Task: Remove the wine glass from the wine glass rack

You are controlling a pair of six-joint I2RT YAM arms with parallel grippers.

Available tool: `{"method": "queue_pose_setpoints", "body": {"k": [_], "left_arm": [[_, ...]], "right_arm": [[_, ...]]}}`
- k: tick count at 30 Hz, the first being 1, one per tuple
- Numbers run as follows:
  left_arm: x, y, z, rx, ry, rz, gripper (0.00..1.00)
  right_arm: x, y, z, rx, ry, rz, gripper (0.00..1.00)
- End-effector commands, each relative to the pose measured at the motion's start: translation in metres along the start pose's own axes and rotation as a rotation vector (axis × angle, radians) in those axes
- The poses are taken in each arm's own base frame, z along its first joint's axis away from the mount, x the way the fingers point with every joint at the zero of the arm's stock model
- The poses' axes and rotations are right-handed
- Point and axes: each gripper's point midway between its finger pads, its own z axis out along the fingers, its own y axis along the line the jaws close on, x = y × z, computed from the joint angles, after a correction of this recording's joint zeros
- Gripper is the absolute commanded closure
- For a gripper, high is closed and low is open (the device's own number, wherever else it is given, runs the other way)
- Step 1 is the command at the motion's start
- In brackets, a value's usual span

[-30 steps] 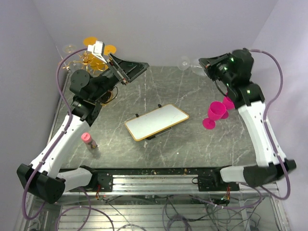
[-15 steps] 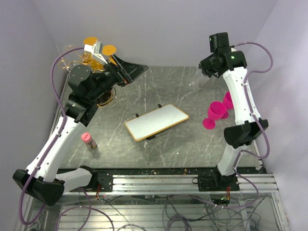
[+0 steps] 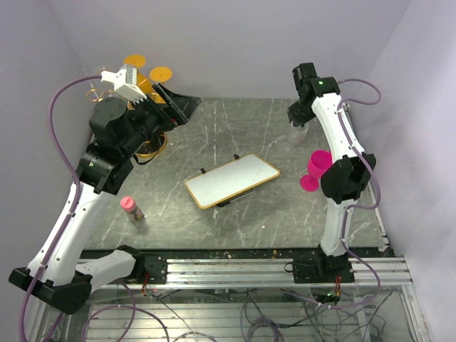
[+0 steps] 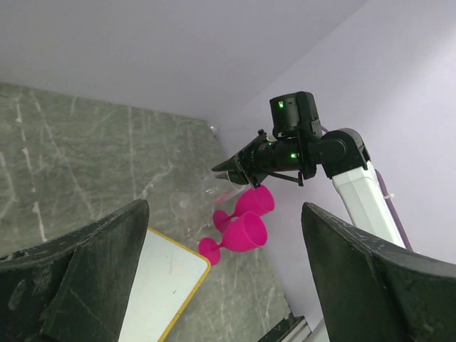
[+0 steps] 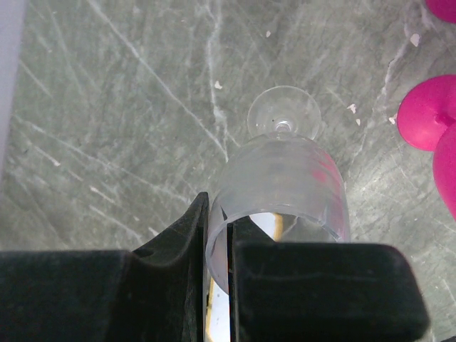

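The wine glass [image 5: 281, 178] is clear and upright, its round foot [image 5: 283, 114] low over the marble table beside the pink glasses. My right gripper [image 5: 217, 214] is shut on its rim, one finger inside the bowl and one outside. From above, the right gripper [image 3: 299, 120] is at the back right with the wine glass [image 3: 301, 133] hanging below it. The gold wine glass rack [image 3: 151, 146] stands at the back left with orange discs [image 3: 162, 72] on top. My left gripper [image 3: 174, 107] is open beside the rack and holds nothing; in its own view the left gripper [image 4: 224, 271] faces the right arm.
Two pink glasses [image 3: 318, 167] stand at the right of the table, close to the clear one. A white tray with a gold rim [image 3: 231, 180] lies in the middle. A small pink-capped bottle [image 3: 130, 206] stands at the front left. Walls close in on both sides.
The right arm has carried the clear glass from the back wall down toward the pink glasses. The left arm has sunk a little by the rack, gripper still open.
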Motion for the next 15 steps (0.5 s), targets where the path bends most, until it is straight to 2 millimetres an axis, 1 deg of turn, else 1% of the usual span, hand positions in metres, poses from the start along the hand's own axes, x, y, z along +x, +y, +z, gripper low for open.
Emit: {"method": "queue_pose_setpoints", "body": {"k": [1,6,9,15], "left_arm": [[-0.013,0.011,-0.004,-0.081,-0.038,0.06,0.03],[-0.016,0.019,-0.007,-0.116,-0.057,0.068,0.01],[-0.015,0.023,-0.007,-0.133,-0.062,0.071,0.04],[-0.024,0.039,-0.015,-0.217,-0.126,0.077,0.05]], "right_arm": [[-0.006,-0.004,0.024,0.047,-0.054,0.015,1.0],[-0.004,-0.008,0.039,0.067,-0.077,0.009,1.0],[0.001,-0.01,0.046,0.078,-0.067,0.0,1.0],[0.006,-0.012,0.052,0.076,-0.055,0.011,1.0]]}}
